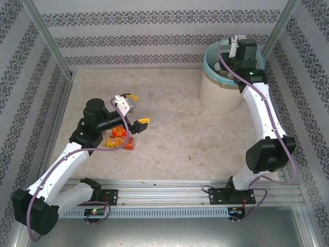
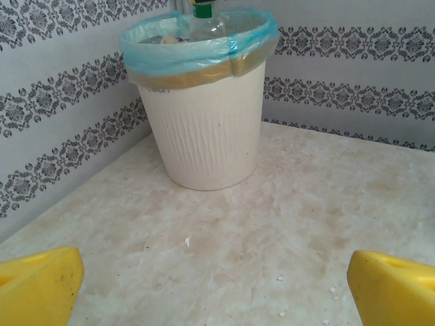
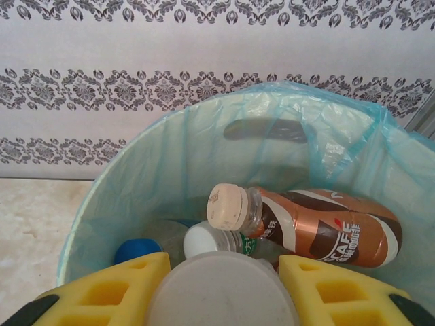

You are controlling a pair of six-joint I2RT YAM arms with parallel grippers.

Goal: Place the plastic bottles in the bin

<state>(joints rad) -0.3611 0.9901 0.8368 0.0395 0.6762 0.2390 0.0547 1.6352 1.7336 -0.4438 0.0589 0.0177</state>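
The cream bin (image 1: 222,92) with its blue liner stands at the far right of the table. My right gripper (image 1: 232,50) hangs over its mouth, shut on a clear plastic bottle (image 3: 221,292) whose round pale end sits between the yellow fingers (image 3: 109,292). That held bottle (image 2: 204,20) pokes above the bin (image 2: 204,115) in the left wrist view. Inside lie a brown-labelled bottle (image 3: 326,227), a white-capped bottle (image 3: 211,241) and a blue cap (image 3: 136,250). Orange-labelled bottles (image 1: 121,139) lie under my left arm. My left gripper (image 1: 138,109) is open and holds nothing (image 2: 217,292).
Patterned walls close in the back and both sides, with metal posts at the corners. Open beige tabletop (image 1: 175,128) stretches between the left gripper and the bin. A metal rail (image 1: 169,188) runs along the near edge by the arm bases.
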